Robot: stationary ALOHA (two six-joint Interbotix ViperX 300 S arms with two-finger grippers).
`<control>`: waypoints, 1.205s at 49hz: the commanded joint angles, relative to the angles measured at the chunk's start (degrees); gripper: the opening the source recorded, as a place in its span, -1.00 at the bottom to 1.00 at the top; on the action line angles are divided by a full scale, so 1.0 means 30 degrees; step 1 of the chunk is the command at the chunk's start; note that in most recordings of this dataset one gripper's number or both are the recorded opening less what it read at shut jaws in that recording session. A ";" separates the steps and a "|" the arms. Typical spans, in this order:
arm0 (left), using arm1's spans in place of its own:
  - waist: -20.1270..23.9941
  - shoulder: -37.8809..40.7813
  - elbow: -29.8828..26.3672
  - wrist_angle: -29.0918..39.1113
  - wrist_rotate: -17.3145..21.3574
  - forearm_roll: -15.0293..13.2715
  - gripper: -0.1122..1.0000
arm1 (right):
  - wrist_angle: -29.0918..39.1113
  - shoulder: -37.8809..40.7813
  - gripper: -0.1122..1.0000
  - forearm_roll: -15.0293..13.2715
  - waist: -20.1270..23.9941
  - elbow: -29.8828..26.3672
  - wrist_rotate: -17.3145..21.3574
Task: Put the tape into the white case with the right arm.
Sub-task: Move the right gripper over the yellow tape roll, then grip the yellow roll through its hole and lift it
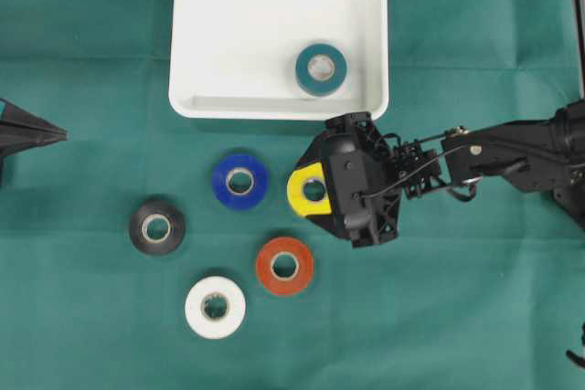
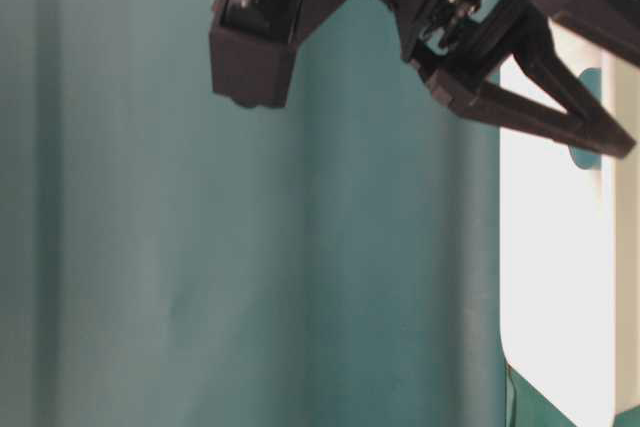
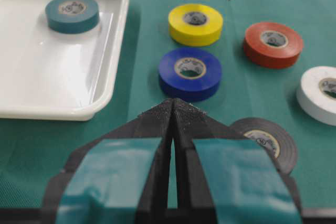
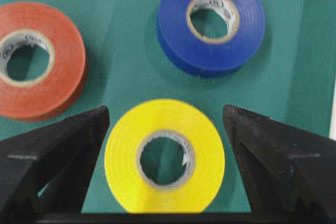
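Observation:
The yellow tape (image 4: 168,119) lies flat on the green cloth, below the white case (image 1: 238,34). My right gripper (image 4: 165,109) is open, with one black finger on each side of the yellow roll and a gap between each finger and the roll. From overhead, the right gripper (image 1: 318,191) hangs over the yellow tape (image 1: 300,191). A teal tape (image 1: 321,69) lies inside the case at its right. My left gripper (image 3: 172,103) is shut at the left edge of the table, with nothing in it.
A blue tape (image 1: 239,181), black tape (image 1: 156,226), red tape (image 1: 284,266) and white tape (image 1: 215,307) lie on the cloth left of and below the yellow roll. The blue roll (image 4: 211,22) is just beyond the right fingertips.

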 commanded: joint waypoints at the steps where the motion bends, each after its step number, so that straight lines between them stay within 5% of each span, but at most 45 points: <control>1: 0.0059 0.0146 -0.0176 -0.0088 0.0029 -0.0029 -0.79 | -0.0029 -0.0117 0.30 -0.0029 0.0088 -0.0498 0.0059; 28: 0.0088 0.0146 -0.0029 -0.0088 0.0029 -0.0029 -0.79 | 0.4805 0.0527 0.30 0.0059 0.1465 -0.0996 0.0293; 59: 0.0088 0.0146 -0.0029 -0.0088 0.0000 -0.0029 -0.79 | 0.4746 0.1611 0.30 -0.0029 0.1465 -0.1494 0.0381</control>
